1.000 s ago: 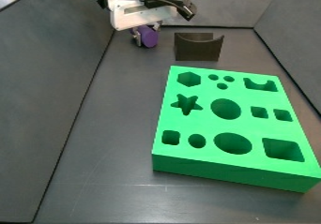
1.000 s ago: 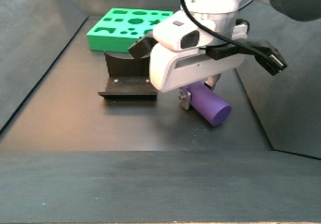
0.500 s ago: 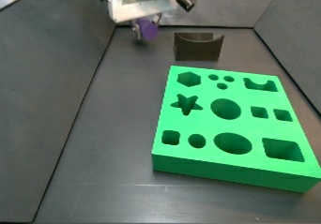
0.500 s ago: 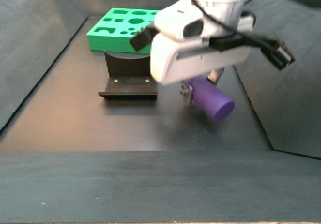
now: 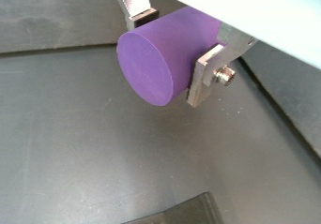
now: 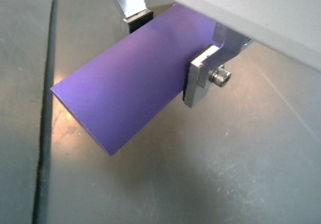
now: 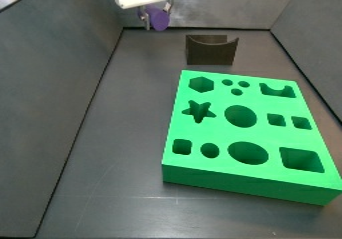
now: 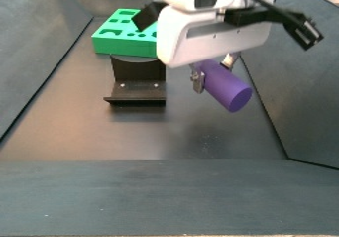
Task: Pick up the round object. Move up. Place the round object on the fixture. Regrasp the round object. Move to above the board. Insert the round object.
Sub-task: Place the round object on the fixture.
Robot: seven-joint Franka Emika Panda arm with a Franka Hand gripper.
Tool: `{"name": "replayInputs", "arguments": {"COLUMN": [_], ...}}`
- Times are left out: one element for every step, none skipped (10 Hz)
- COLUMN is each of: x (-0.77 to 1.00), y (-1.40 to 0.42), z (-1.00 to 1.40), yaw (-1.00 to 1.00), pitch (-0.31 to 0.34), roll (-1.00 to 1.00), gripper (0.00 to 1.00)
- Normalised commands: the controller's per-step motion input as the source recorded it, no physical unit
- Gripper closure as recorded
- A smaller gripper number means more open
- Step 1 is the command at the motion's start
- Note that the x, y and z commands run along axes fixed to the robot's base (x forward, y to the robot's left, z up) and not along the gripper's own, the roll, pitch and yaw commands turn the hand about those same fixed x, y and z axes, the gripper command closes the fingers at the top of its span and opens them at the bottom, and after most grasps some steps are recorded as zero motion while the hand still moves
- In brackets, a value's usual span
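Observation:
My gripper [image 8: 212,80] is shut on the round object [image 8: 224,87], a purple cylinder peg, and holds it clear above the dark floor. In both wrist views the peg [image 5: 167,52] [image 6: 131,78] sits between the silver fingers [image 5: 207,73] [image 6: 205,71]. In a side view the gripper [image 7: 156,13] holds the peg [image 7: 158,20] just left of the fixture [image 7: 210,49]. The fixture [image 8: 134,85] is a dark block with a curved notch. The green board [image 7: 246,133] [image 8: 130,30] with cut-out holes lies flat beyond it.
Dark walls [image 7: 54,73] enclose the floor on the sides. A corner of the fixture [image 5: 189,213] shows below the peg in a wrist view.
The gripper has risen with the peg held in it, lifting it off the floor. The fixture and board have not moved.

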Motion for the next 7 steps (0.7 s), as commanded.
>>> {"name": "replayInputs", "arguments": {"x": [-0.02,-0.02,-0.03,-0.03,-0.04,-0.04,-0.03], "y": [0.0,0.0,0.0,0.0,0.0,0.0,0.0], "z": [1.0,1.0,1.0,1.0,1.0,1.0,0.87], "yaw": [-0.01,-0.02,-0.02,-0.02,-0.02,-0.01,-0.01], "pitch": [0.027,0.031,0.031,0.033,0.038,0.042,0.047], "roll": [0.01,0.02,0.04,0.05,0.07,0.08,0.09], "gripper": [1.0,1.0,1.0,1.0,1.0,1.0,1.0]}}
